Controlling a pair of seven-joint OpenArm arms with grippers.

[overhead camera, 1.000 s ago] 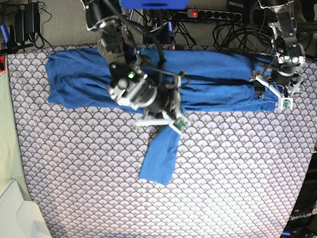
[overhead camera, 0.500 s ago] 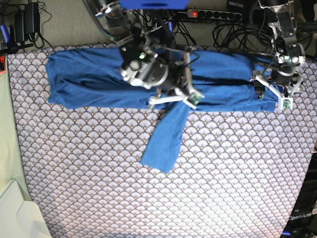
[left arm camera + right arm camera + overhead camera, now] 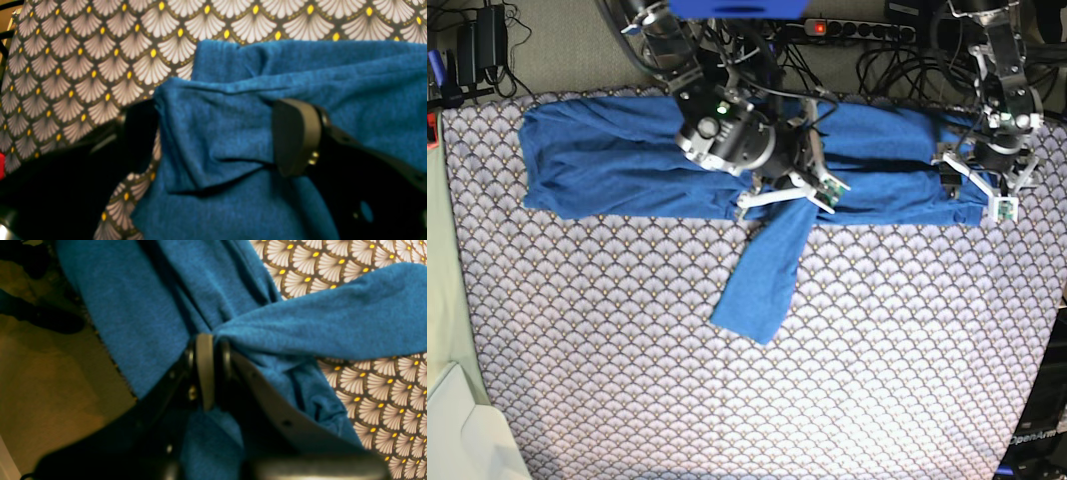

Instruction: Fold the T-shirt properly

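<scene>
The T-shirt (image 3: 607,165) is shown in plain medium blue, without print. The tablecloth (image 3: 897,340) is patterned with grey-white scallop fans outlined in dark lines, each marked by a small yellow dot, as seen in the left wrist view (image 3: 83,66). The gripper fingers (image 3: 293,136) are rendered in black or dark grey; the blurred view does not settle which. The floor (image 3: 50,380) appears tan-brown.

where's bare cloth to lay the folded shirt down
Free: the tablecloth in front of the T-shirt, either side of its hanging sleeve. Crowded: the back strip, where the right gripper pinches the sleeve and the left gripper straddles the shirt's end.
</scene>
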